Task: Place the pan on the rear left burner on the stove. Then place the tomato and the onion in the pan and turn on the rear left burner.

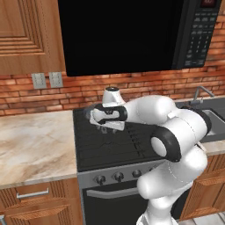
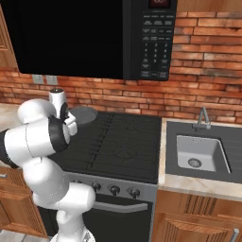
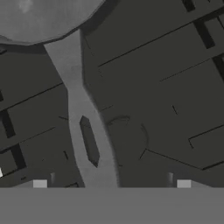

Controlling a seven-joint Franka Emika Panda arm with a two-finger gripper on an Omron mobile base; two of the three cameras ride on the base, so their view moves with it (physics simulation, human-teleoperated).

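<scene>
A: Where's the pan [image 2: 83, 114]?

B: On the stove [image 2: 124, 142], far left corner — sitting on the grates over what looks like the rear left burner. From the hand camera its grey bowl is at the top and the handle [image 3: 83, 131] runs down toward the gripper [image 1: 105, 128].

A: And the gripper itself?

B: Jaws spread wide, holding nothing. It hangs just above the handle, with the handle running between the two fingertips [image 3: 40, 183]. I can't tell whether anything touches.

A: So the first step is done?

B: I'd judge so — the pan seems to sit flat on that burner. The tomato and onion come next, then the knob [image 1: 100, 179] on the front panel.

A: If the pan had to be shifted, where would you take it?

B: By the handle, mid-length, near the long slot. It's stiff metal, narrow enough for the jaws. The bowl is far too wide and its rim would likely slip.

A: Heavy?

B: Probably light for its size, but all the weight sits at the bowl end, so a grip far out on the handle could let it droop or twist. Smooth metal, too — squeeze firmly.
</scene>
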